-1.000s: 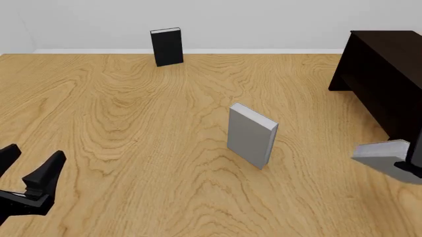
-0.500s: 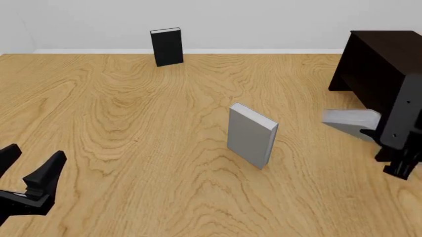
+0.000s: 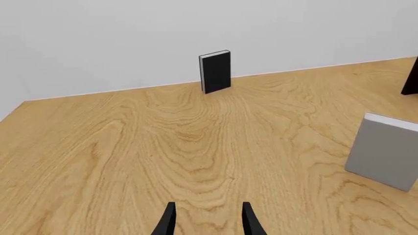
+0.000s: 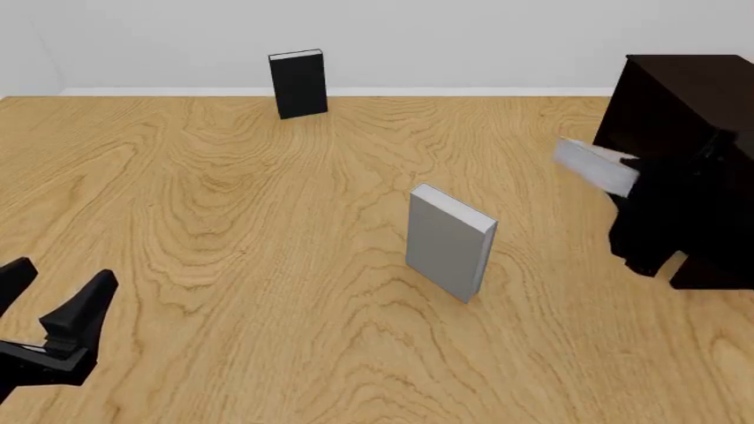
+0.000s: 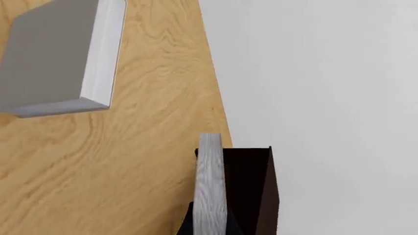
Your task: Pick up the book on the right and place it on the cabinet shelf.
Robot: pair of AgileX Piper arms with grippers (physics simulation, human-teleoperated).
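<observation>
Right wrist view shows the right hand gripping the book edge-on; front view places it raised beside the cabinet, seemingly clear. Left hand hangs open.

Plain pale wall, white baseboard; light oak-grain table; even, soft light.

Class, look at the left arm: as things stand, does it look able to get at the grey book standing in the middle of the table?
Probably yes. The left gripper is open and holds nothing, and only bare table lies between it and the standing grey book. The right gripper, holding the other grey book by the cabinet, is well aside.
</observation>
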